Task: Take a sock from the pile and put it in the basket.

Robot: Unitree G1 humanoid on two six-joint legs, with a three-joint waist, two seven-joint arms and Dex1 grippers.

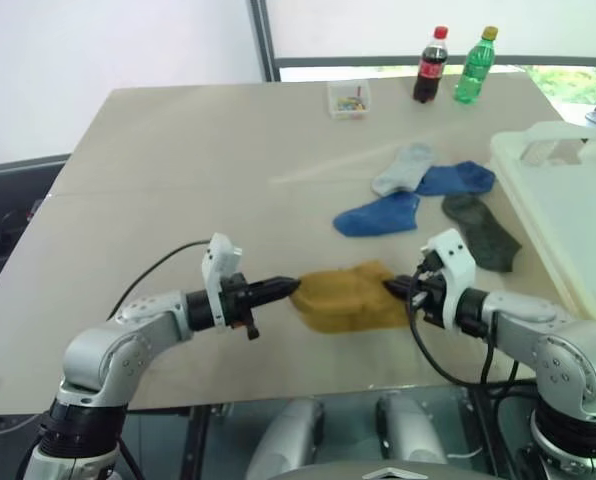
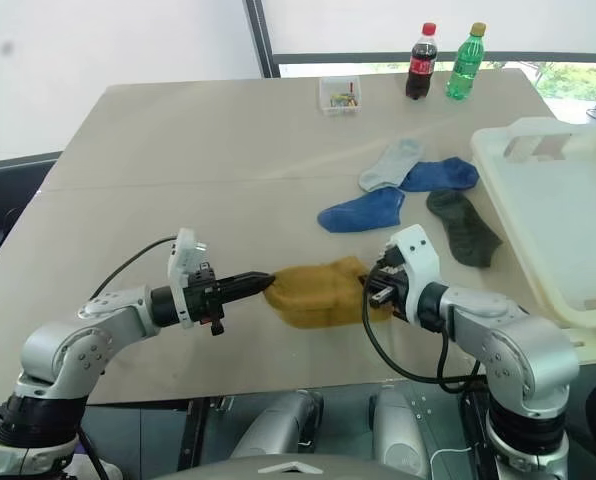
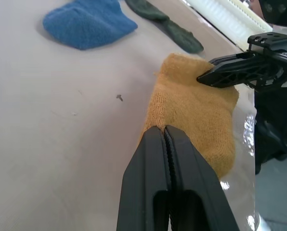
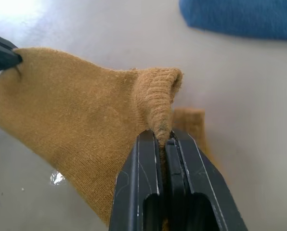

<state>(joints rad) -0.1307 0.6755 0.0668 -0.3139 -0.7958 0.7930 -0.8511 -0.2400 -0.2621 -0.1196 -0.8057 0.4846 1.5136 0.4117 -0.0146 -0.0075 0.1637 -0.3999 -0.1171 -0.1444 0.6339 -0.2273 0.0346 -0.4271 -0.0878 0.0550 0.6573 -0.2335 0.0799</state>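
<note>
Mustard-yellow, the sock (image 1: 348,297) hangs stretched between both sets of jaws, left gripper (image 1: 290,287) and right gripper (image 1: 396,288) each clamped tight on an opposite end, apparently spreading it above the bench (image 1: 178,180) for carrying to the basket (image 1: 568,200).

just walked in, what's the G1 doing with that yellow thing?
It holds a mustard-yellow sock stretched between both arms near the table's front edge. The left pincer is shut on one end and the right pincer is shut on the other. The remaining socks lie further back, and the cream basket sits at the right with no sock visible in it.
</note>
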